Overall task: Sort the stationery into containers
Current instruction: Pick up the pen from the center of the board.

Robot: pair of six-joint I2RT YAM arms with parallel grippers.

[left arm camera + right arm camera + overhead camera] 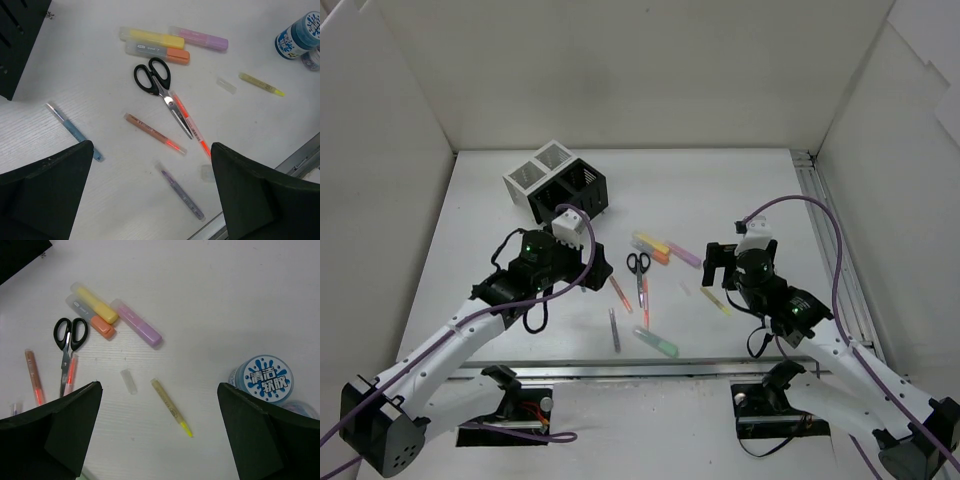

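Scissors tips point toward arms (handles far); L gripper, R gripper both spread, empty.

One scissors, four highlighters, five pens, four mesh cups

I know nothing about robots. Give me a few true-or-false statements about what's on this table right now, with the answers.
1. The left hand and the right hand are both open and hold nothing. True.
2. The scissors are standing in one of the cups. False: they lie flat on the table, blades alongside an orange pen.
3. The yellow highlighter, orange highlighter and pink highlighter lie close together just past the scissors' handles. True.
4. All four cups are white. False: two are white and two are black.
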